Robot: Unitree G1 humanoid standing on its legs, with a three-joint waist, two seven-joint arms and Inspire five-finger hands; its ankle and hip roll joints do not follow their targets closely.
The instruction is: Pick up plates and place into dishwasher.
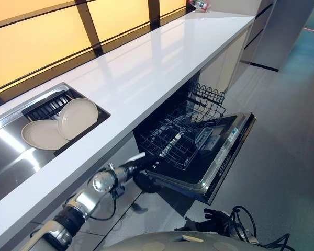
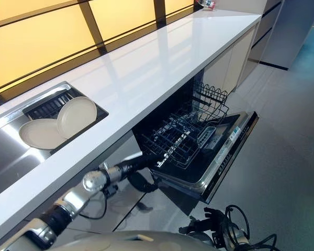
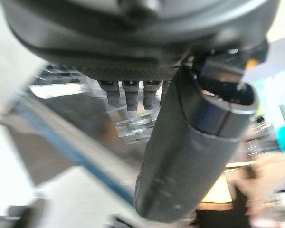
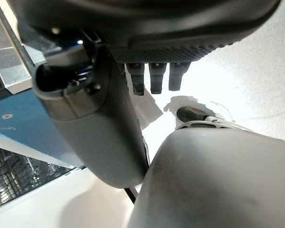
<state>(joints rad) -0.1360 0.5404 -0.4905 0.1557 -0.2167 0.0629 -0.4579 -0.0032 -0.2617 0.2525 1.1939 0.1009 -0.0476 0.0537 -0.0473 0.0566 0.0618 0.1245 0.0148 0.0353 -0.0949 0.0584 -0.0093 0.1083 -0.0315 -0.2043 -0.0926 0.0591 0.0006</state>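
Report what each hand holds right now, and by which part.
Nothing is held. The left hand and right hand both hang empty with fingers relaxed; both plates sit untouched in the sink.

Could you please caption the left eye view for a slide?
Two plates wait in the sink; dishwasher open, left hand below the counter.

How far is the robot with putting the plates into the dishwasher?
Done: the dishwasher door is open and the lower rack is pulled out, with no plate in it. In hand: nothing; the left hand hangs low by the door. Left: both plates lie in the sink.
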